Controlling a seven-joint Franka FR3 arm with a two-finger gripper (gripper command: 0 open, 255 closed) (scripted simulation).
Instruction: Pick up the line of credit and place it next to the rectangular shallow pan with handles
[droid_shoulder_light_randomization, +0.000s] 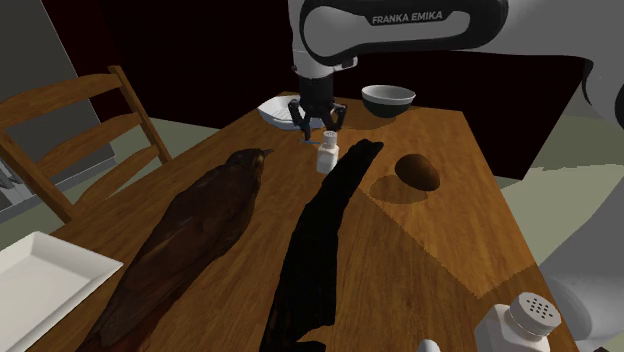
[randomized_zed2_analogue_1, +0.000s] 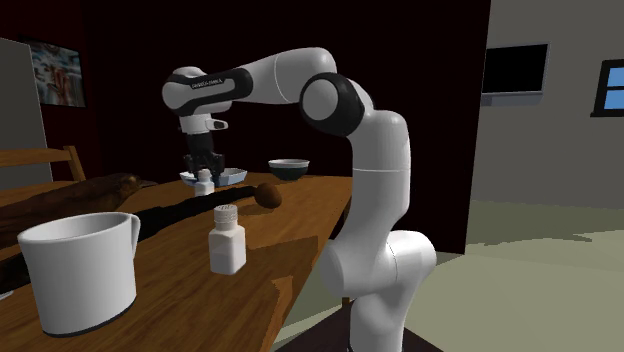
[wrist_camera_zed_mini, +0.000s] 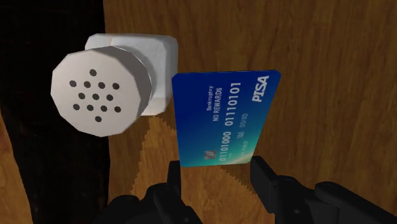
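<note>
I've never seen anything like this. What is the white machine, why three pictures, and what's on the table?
It is a white robot arm beside a wooden table. Two pictures come from fixed cameras: one looks down over the table from beside the arm's stand, the other from off to one side. The third camera rides on the arm's hand, looking along its black jaws. Those jaws clasp a blue credit card above the table, next to a small white shaker. Also on the table: a brown bird, a long black thing, a brown oval lump, a dark bowl, a white dish, a second shaker and a white jug.
</note>
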